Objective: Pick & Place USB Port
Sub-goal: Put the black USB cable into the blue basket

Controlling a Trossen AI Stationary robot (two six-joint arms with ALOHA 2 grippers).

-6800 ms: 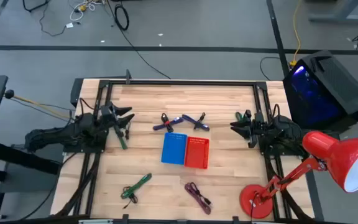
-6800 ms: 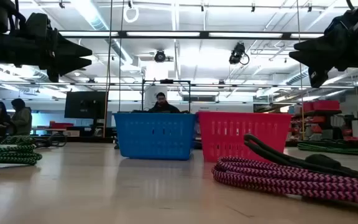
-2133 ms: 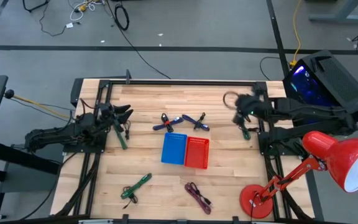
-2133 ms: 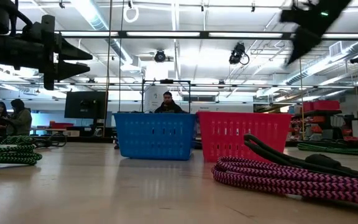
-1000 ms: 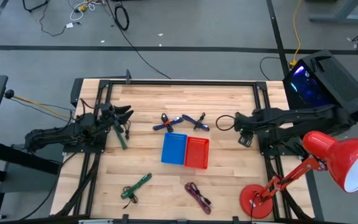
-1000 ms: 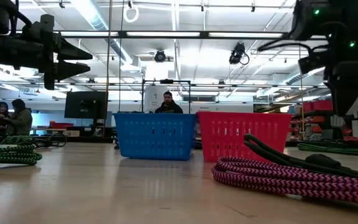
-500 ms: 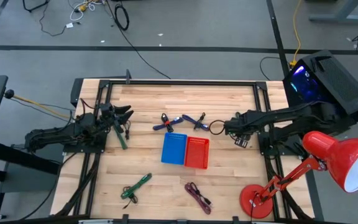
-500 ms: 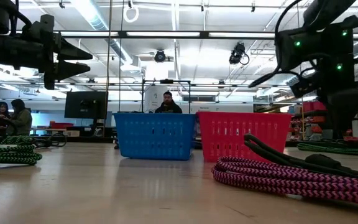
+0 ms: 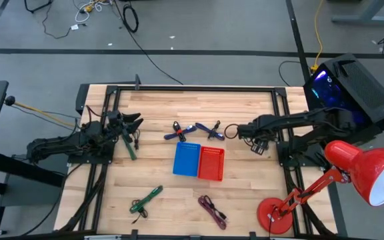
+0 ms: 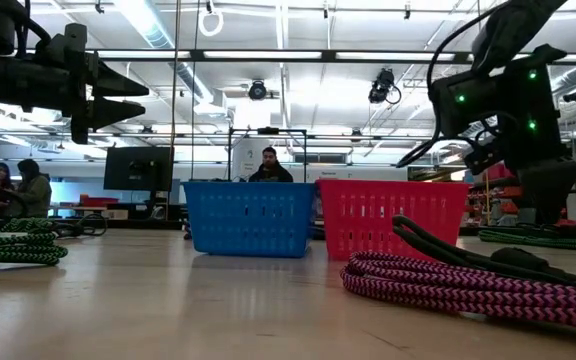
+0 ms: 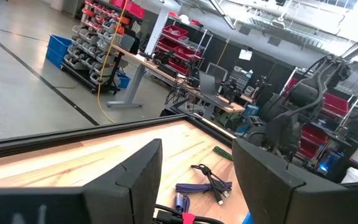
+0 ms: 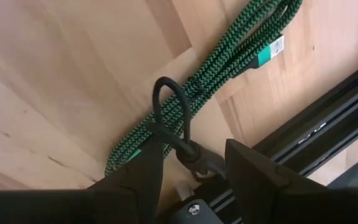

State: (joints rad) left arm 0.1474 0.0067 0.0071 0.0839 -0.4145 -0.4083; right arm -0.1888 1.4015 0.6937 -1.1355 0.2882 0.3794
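The pale wooden worktop (image 9: 159,167) carries a blue plastic basket (image 9: 187,159) touching a red plastic basket (image 9: 211,163) at its centre. Relative to the red basket, the right end effector (image 9: 257,148) hovers just beyond its right side, fingers partly open and holding nothing, over a coiled green-and-black braided USB cable (image 12: 229,68). The left end effector (image 9: 133,125) waits well apart on the blue basket's far left, also partly open. A purple cable (image 9: 212,211) lies nearer the front edge.
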